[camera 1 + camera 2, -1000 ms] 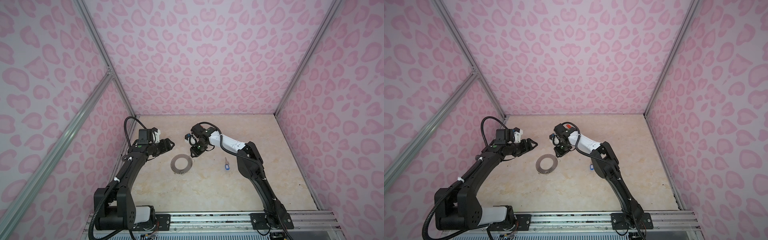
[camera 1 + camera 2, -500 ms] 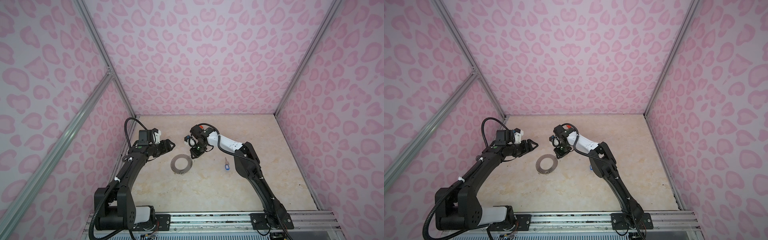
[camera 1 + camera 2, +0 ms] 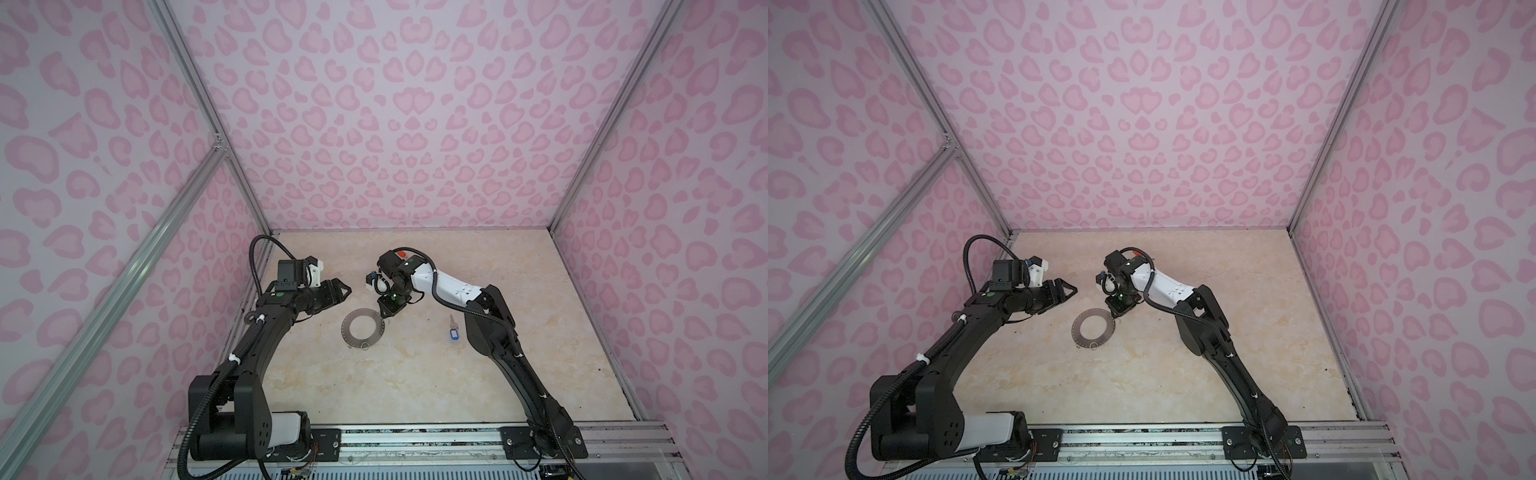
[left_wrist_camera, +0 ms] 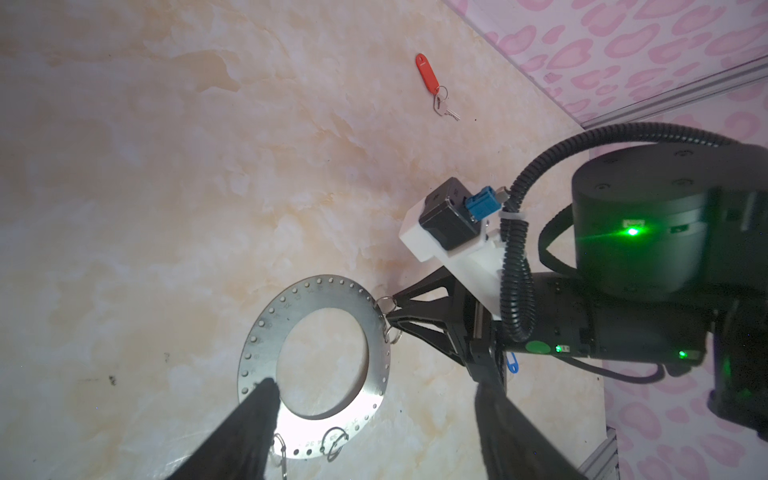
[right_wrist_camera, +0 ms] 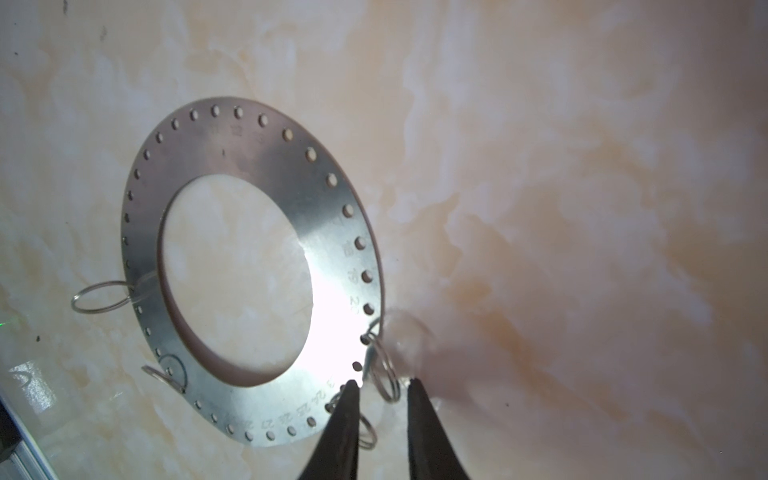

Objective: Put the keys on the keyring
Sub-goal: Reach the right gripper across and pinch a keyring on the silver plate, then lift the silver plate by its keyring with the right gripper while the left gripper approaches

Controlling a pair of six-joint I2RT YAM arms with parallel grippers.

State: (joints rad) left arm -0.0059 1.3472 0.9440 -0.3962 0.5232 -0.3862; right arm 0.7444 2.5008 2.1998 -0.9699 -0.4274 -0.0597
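Counter [image 3: 415, 374]: pale marbled slab in the lower middle of both top views.
Keyring [image 3: 345, 328] [image 3: 1076, 328]: lies flat left of the counter's centre in both top views. It sits between the two claws and a little lower in the frame. Small holes run round its rim, and the wrist views [image 4: 259, 336] [image 5: 266, 162] show stamped numbers beside the holes.
Loops [image 5: 99, 297]: thin wire rings hang through rim holes. Two are on one side of the keyring and more are at the right claw's tips.
Right claw [image 3: 385, 323] [image 3: 1116, 316] [image 5: 382, 381]: points down at the keyring's upper-right edge in both top views. Its fingers stand a narrow gap apart with one loop between the tips. I cannot tell whether they pinch it.
Left claw [image 3: 347, 287] [image 3: 1073, 287]: upper left of the keyring in both top views, apart from it. It is spread wide with nothing in it.
Blue key [image 3: 453, 332]: on the counter right of the keyring and apart from it, just beside the right arm [image 3: 490, 332], with the tag toward the lower frame.
Red key [image 4: 428, 77]: seen whole only in the left wrist view, in the upper middle of the frame. It lies on bare counter, well apart from the keyring.
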